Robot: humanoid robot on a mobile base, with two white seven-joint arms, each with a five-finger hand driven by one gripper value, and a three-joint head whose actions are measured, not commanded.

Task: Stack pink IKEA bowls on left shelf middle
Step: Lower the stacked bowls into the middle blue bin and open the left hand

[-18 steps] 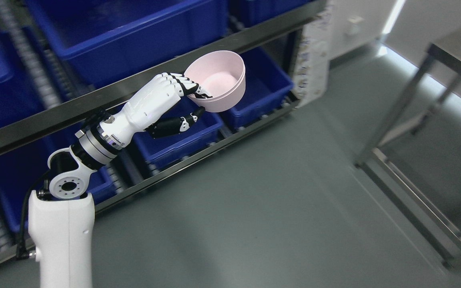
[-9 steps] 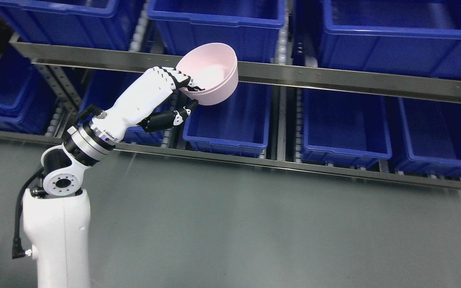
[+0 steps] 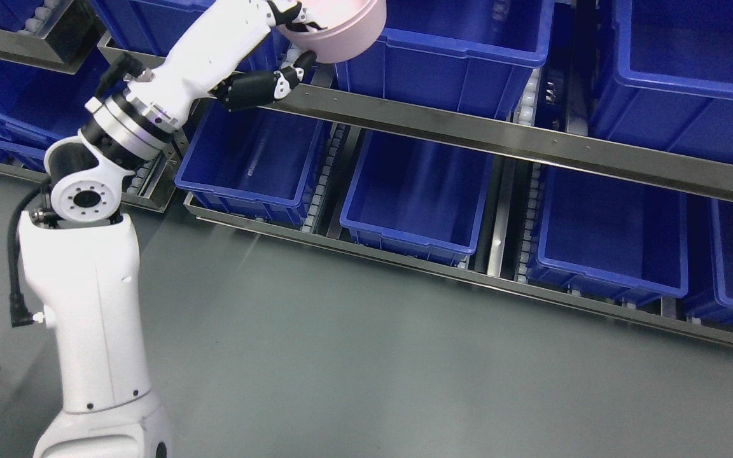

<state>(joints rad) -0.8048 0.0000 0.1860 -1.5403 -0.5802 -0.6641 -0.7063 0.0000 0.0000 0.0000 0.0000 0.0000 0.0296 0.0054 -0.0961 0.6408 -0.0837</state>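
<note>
so the left hand (image 3: 258, 38) is way up at the top edge of the head view with the pink bowl (image 3: 344, 32) pinched in its fingers (image 3: 287, 13). the white ones hook over the near rim and the dark thumb (image 3: 277, 79) presses up against the outside wall from below. the bowl is cut off by the frame, so i only see its lower wall and can't tell how tilted it is. it hangs in front of the upper blue bin (image 3: 449, 51), just above the steel shelf rail (image 3: 500, 137). right arm isn't anywhere in the picture.

progress-wise i'd call it mid-carry. the bowl is in hand and up at shelf height, but nothing is set down, and i don't see any other pink bowls to stack onto. the lower blue bins (image 3: 414, 191) look empty. so the whole place-and-release part is left, and whichever spot counts as "left shelf middle" isn't obvious from here.

room to move: floor (image 3: 366, 369) in front is wide open. the tight spots are the rail right under the thumb and the front lip of that upper bin beside the bowl. my guess is the bowl needs to clear that lip before going in, or the thumb will catch the rail on any drop.
</note>
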